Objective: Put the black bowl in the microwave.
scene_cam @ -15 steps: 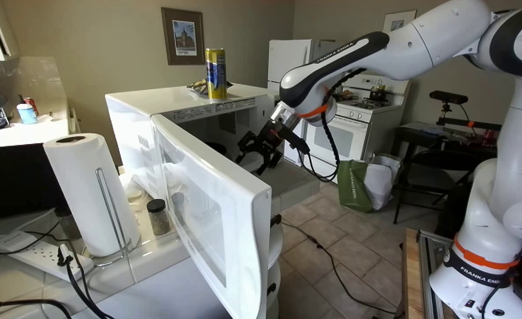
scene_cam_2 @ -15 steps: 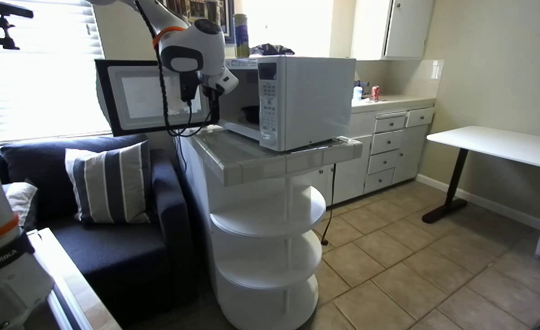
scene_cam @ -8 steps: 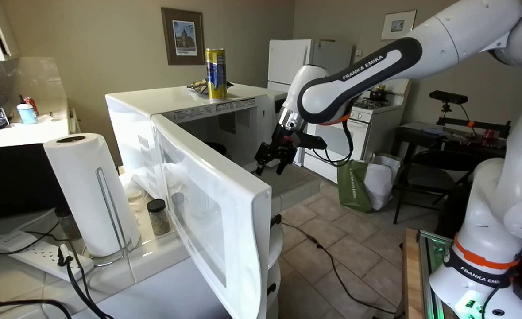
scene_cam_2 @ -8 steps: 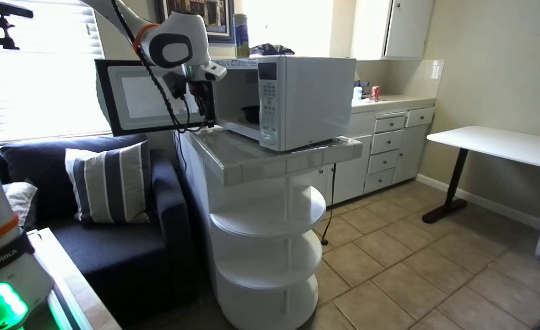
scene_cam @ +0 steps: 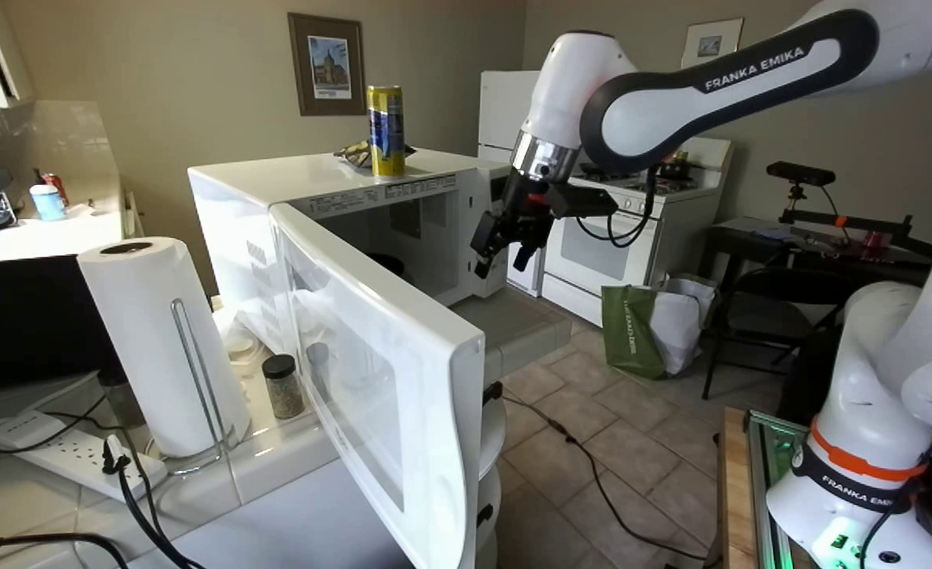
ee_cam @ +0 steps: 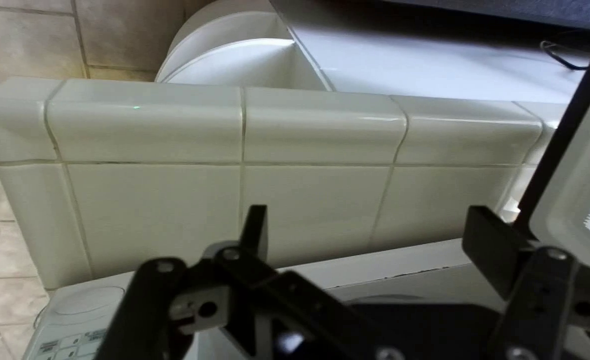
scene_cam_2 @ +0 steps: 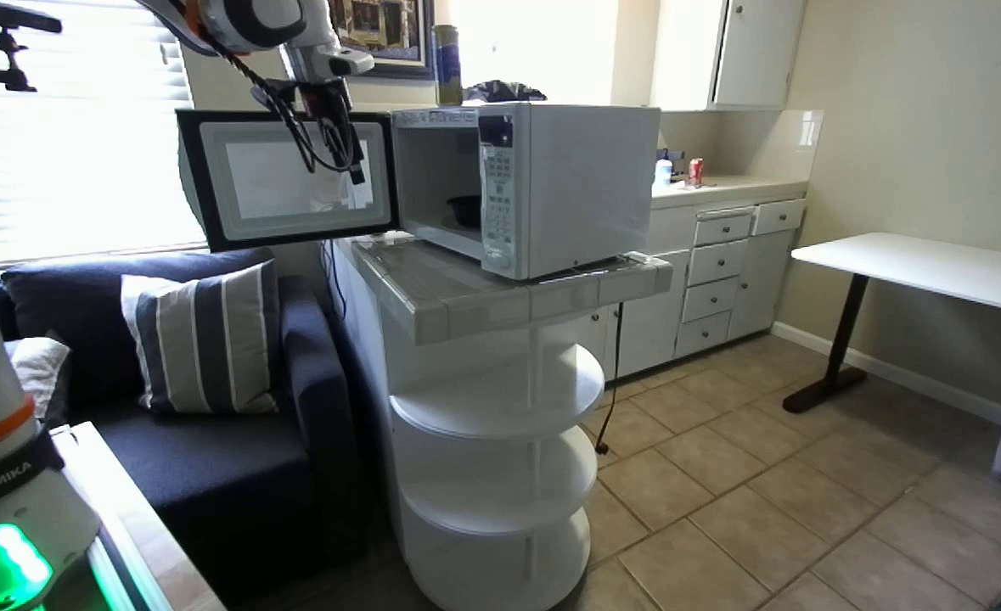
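Note:
The black bowl (scene_cam: 387, 264) sits inside the microwave (scene_cam: 264, 178), partly hidden by the open door and shade. In an exterior view the bowl (scene_cam_2: 466, 210) rests on the cavity floor of the microwave (scene_cam_2: 589, 187), partly behind the control panel. The white door (scene_cam: 442, 340) is swung wide open; it also shows at the right of the wrist view (ee_cam: 570, 225). My gripper (scene_cam: 502, 264) is outside the cavity, in front of the opening and above the counter edge. In the wrist view the fingers (ee_cam: 367, 235) are wide apart with nothing between them. The bowl cannot be made out there.
The tiled counter (scene_cam_2: 500, 297) bears the microwave, with rounded shelves (scene_cam_2: 500, 407) below. A yellow-blue can (scene_cam: 386, 130) and a crumpled bag (scene_cam: 355, 154) stand on top. A paper towel roll (scene_cam: 165, 348) and a jar (scene_cam: 282, 387) are behind the door. A sofa (scene_cam_2: 186, 475) is nearby.
My gripper has moved up and back, out of the microwave opening towards the robot base. The base light has turned green. The bowl and door have not moved.

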Controlling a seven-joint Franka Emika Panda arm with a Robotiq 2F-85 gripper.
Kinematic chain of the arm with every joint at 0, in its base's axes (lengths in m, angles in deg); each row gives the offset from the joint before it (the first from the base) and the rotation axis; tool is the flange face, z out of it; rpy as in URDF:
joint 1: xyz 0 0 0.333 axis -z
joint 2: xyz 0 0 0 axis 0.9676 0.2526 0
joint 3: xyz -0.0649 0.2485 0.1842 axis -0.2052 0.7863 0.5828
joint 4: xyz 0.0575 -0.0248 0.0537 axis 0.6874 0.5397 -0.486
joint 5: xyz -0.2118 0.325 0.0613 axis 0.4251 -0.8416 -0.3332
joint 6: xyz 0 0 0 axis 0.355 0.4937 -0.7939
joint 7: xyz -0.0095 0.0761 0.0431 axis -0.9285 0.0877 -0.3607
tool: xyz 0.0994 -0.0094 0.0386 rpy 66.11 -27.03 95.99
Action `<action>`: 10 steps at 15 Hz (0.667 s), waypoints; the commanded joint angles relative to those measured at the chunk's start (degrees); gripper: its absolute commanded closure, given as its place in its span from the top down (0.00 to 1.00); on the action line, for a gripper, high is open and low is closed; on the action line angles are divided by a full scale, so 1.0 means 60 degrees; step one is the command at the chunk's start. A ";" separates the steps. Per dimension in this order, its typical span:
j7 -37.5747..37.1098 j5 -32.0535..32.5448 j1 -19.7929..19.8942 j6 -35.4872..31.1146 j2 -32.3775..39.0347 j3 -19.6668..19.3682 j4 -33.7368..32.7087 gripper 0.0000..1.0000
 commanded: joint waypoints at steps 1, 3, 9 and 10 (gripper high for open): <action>-0.0363 -0.0163 0.0013 0.0977 -0.0800 0.0133 -0.0188 1.00; -0.0027 0.0039 0.0098 0.1463 -0.1297 0.0081 -0.0261 1.00; 0.0496 -0.0077 0.0361 0.1803 -0.1947 -0.0118 -0.0348 1.00; 0.0723 -0.0096 0.0407 0.1906 -0.2122 -0.0258 -0.0349 1.00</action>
